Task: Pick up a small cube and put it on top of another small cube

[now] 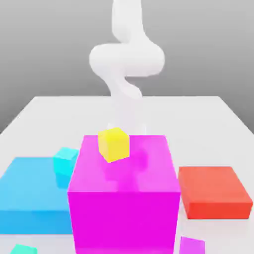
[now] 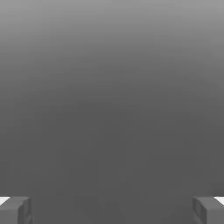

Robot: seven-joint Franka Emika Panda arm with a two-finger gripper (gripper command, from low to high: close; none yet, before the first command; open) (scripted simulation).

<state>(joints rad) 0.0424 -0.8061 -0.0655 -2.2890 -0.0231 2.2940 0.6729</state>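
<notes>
The arm (image 1: 126, 64) stands behind the big magenta block (image 1: 124, 193), its fingers (image 2: 17, 211) spread wide and holding nothing. The small cube (image 1: 22, 249), teal-green, lies at the desk's (image 1: 208, 114) near edge toward the exterior view's left. Judged the opening step: next the arm must swing out and descend over that cube.

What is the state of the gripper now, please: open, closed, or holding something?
Gripper: open, with its fingertips standing wide apart and nothing between them.
</notes>
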